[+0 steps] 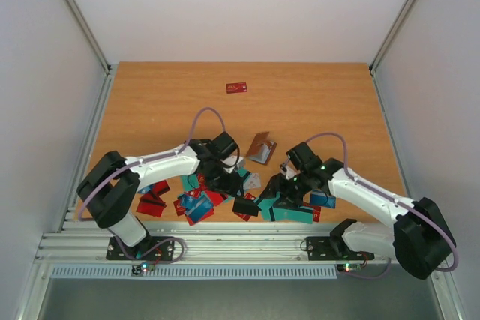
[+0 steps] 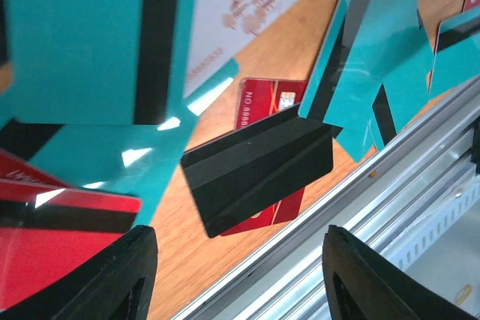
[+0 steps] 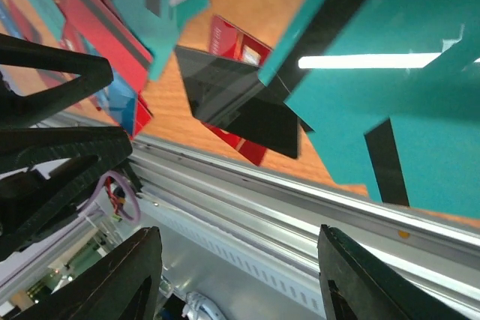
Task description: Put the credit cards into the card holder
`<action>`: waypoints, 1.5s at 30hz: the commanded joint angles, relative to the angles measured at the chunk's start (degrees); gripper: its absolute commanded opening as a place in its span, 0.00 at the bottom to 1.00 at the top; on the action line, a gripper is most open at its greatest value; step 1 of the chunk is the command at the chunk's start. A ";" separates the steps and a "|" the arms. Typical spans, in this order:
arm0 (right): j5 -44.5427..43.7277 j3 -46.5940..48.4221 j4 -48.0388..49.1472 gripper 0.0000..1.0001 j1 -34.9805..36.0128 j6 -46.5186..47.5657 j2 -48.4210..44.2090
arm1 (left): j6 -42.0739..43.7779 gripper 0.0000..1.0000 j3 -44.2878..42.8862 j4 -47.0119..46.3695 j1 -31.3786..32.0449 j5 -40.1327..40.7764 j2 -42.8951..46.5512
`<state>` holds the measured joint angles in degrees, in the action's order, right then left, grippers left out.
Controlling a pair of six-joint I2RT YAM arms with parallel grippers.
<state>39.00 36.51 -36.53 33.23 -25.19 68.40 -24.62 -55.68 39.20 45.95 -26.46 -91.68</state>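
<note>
Credit cards (image 1: pixel 196 204) partly hid under L arm (image 1: pixel 161 161), R arm (image 1: pixel 367 192); far red card (image 1: pixel 237 88) txt unreadable.

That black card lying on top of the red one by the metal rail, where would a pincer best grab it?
Probably by its two long edges, coming straight down from above. The black card lies flat, partly over a red card, so only its thin edges offer grip. Teal cards crowd its right end, so aim for the middle. The left pincer hangs open over it.
</note>
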 commanded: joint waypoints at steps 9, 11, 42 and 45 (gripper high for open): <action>-7.81 -4.91 8.55 0.59 8.28 -15.75 -2.55 | 2.85 0.56 -8.16 1.94 3.18 5.53 -5.55; -7.80 -5.43 9.98 0.59 8.78 -16.76 -2.30 | 3.81 0.56 -9.50 1.99 3.22 4.36 -7.51; -5.90 -11.40 7.72 0.60 10.67 -16.96 -7.54 | 1.86 0.56 1.83 -5.01 7.97 1.04 -9.10; -5.95 -12.97 10.06 0.60 11.92 -18.64 -7.41 | 0.06 0.56 3.93 -6.79 8.15 -0.37 -7.82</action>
<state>32.27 25.32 -29.89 43.46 -41.43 61.28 -21.65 -55.81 33.15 53.54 -26.44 -99.74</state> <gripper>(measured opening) 0.600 0.556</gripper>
